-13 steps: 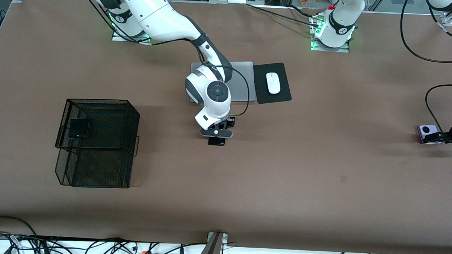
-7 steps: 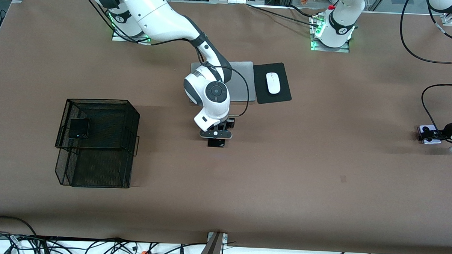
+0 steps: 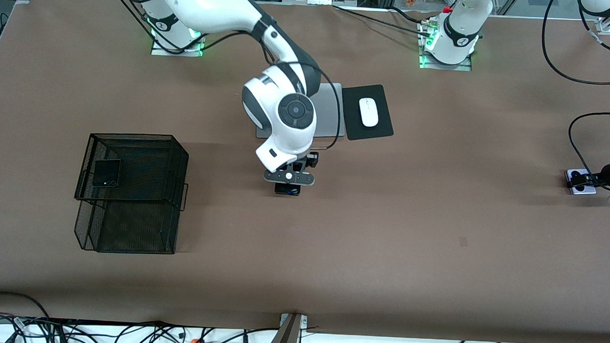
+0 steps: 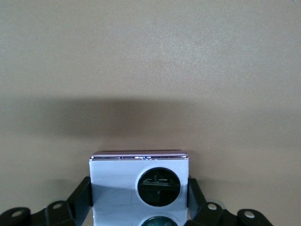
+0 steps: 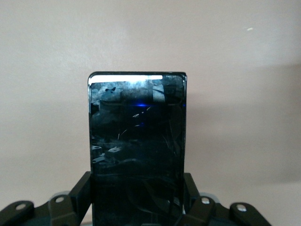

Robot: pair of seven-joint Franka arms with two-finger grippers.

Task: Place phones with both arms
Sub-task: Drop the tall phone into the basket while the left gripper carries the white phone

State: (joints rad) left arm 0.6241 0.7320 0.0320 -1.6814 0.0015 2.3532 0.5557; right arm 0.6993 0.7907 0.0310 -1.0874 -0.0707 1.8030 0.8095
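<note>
One black flip phone [image 3: 106,173] is already placed in the mesh basket [image 3: 176,159]. The black slab phone [image 5: 137,150] is clamped in the right gripper [image 3: 288,185] over mid-table. The lavender phone [image 4: 139,188] is clamped in the left gripper [image 3: 586,182] at the table's edge; both are yet to be placed.

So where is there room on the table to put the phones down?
The biggest bare patch is the brown table between the mesh basket and the lavender phone, nearer the front camera than the laptop. It is crowded by the laptop and mouse pad, where the right tool holds the black phone.
</note>
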